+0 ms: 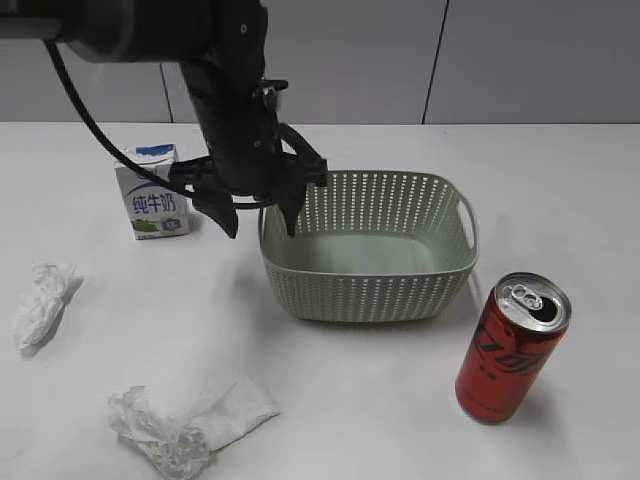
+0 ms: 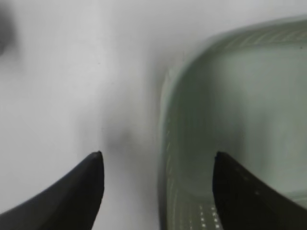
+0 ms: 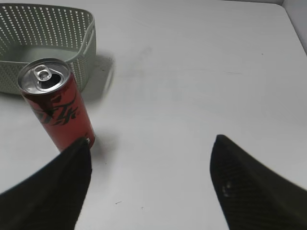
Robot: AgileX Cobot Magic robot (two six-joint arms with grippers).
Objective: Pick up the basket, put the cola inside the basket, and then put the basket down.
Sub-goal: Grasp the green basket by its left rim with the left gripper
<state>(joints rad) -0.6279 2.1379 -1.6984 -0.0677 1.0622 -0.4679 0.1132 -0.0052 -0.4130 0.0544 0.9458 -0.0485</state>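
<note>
- Far left on the white bench (image 1: 330, 400): crumpled tissue (image 1: 42, 302); a second crumpled tissue (image 1: 185, 420) lies at front left. Both well apart from the basket.
- Milk carton (image 1: 152, 192) stands upright at back left, just left of the left arm, apart from the basket.
- Left hand (image 1: 258, 215) hangs at the basket's left end, fingers spread and pointing down. One finger (image 1: 222, 215) is outside the left wall, the other (image 1: 288, 210) over the rim on the inner side. So the left wall sits between the fingers; contact can't be told.
- Left wrist view, blurred: left hand (image 2: 157, 165) spread, one tip (image 2: 91, 179) over bare bench, other tip (image 2: 235, 184) over the basket's inside, rim corner running up between them.
- Basket (image 1: 370, 285), sage green with slotted walls, sits flat on the bench at centre. Nothing in it. Cut-out handle shows on its right end.
- Cola (image 1: 512, 348), red can with silver top, stands upright at front right of the basket, near its right corner but not touching.
- Right hand not seen in the exterior view. In the right wrist view the right hand (image 3: 149, 143) is spread wide, holding nothing.
- In that view the cola (image 3: 56, 103) stands just ahead of the left-side finger (image 3: 57, 184), outside the gap between the fingers; can base close to that fingertip, touching can't be told.
- Basket (image 3: 72, 28) lies behind the cola at upper left of that view; right-side finger (image 3: 254, 187) is over bare bench.
</note>
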